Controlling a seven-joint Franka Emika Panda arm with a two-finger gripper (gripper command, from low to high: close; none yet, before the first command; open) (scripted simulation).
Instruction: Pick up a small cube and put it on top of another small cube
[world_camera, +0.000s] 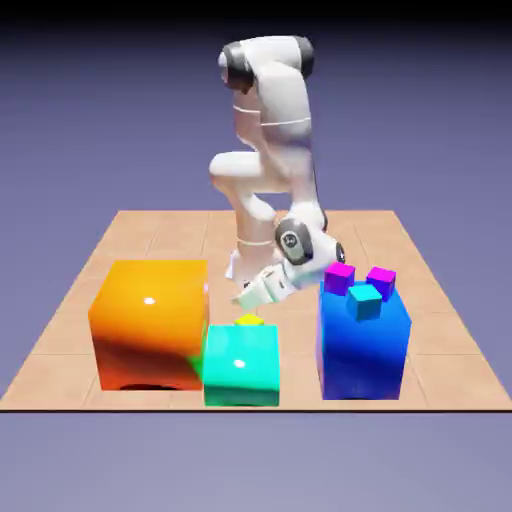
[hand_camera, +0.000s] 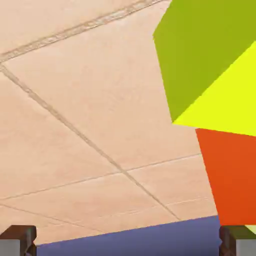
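One teal block (world_camera: 242, 365), two bigger blocks (world_camera: 153, 325); one lime cube (world_camera: 249, 320), three others (world_camera: 339, 278); hand (hand_camera: 128, 241) open.

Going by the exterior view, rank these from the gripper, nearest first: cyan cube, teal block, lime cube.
1. Lime cube, just below the gripper in the picture
2. Teal block, in front of the lime cube
3. Cyan cube, exterior view's right

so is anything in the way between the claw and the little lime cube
Nothing visible stands between the claw and the lime cube; the hand view shows its near faces uncovered, with the orange block beyond.
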